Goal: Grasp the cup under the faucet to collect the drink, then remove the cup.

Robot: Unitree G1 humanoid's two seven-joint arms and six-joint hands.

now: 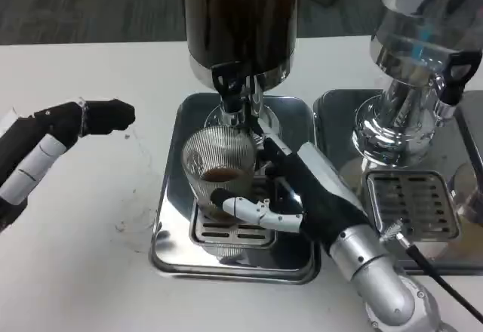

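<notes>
Far left of the drip tray [170, 219], the robot's left hand [68, 132] hovers over the white table [90, 256], fingers loosely apart, holding nothing. On the tray's grille stands the ribbed clear cup [219, 170], some brown drink inside, directly beneath the black faucet [230, 90] of the dark dispenser [241, 15]. The right hand [302, 196] wraps the cup from the right. Right of the tray sits a chrome dispenser [407, 83].

Head camera looks steeply down, close over the table [90, 256], seemingly.
</notes>
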